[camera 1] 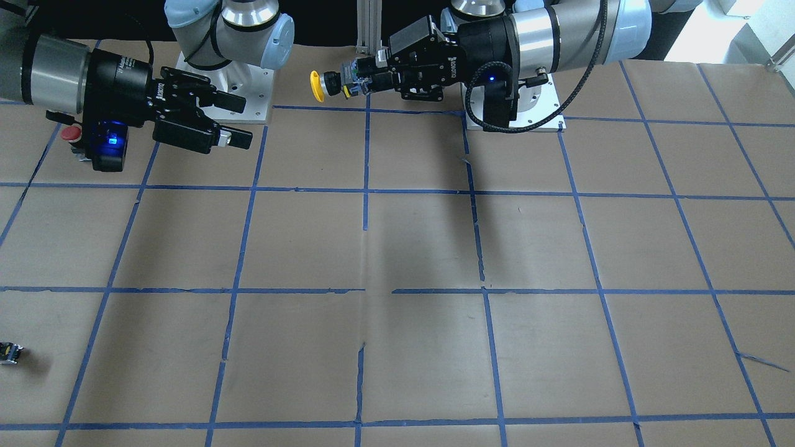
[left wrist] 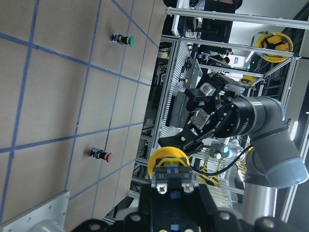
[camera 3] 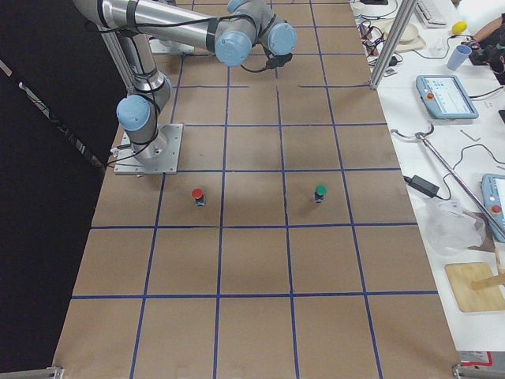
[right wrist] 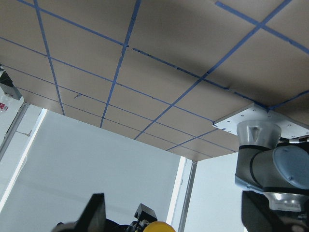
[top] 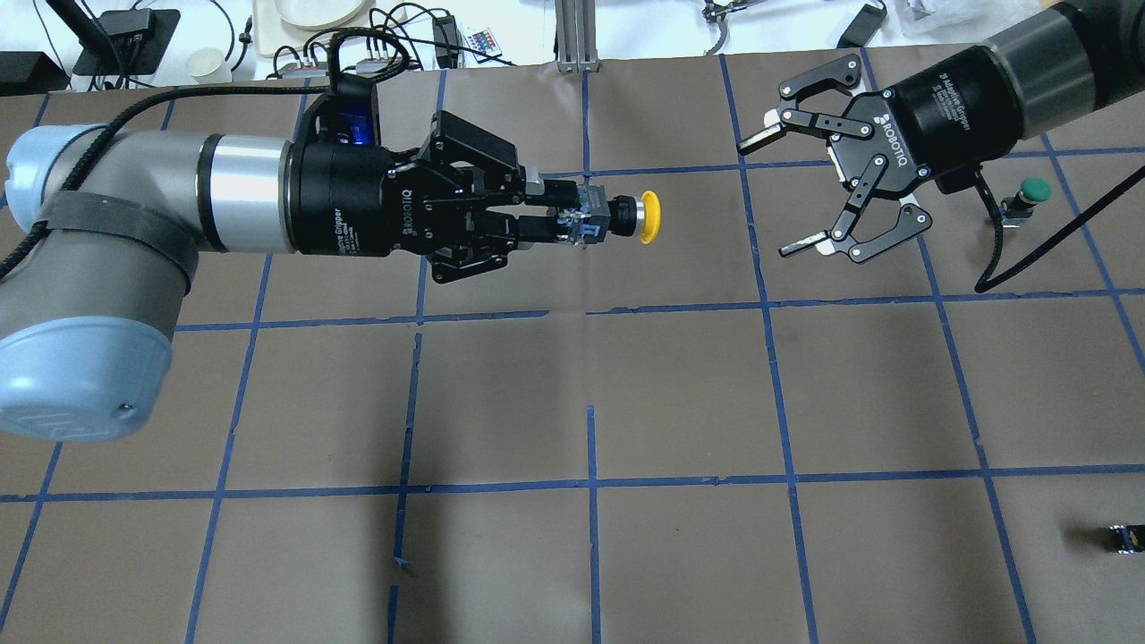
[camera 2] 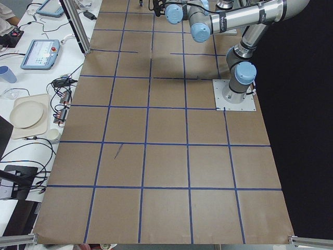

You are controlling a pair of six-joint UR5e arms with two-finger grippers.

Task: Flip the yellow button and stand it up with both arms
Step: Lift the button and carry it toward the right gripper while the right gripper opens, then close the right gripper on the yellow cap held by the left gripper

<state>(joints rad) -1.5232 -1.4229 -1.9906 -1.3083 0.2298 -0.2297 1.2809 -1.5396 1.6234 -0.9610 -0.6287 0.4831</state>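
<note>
The yellow button (right wrist: pixel 160 226) is cut off at 6 o'clock in the right wrist view, and the small black-grey part (top: pixel 1126 538) at 4 o'clock overhead.

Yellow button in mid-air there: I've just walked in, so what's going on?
The left claw is shut on the yellow button, holding it by its body above the table, cap pointing toward the right claw. That one is open, a little way off, touching nothing. No hand-over yet.
</note>
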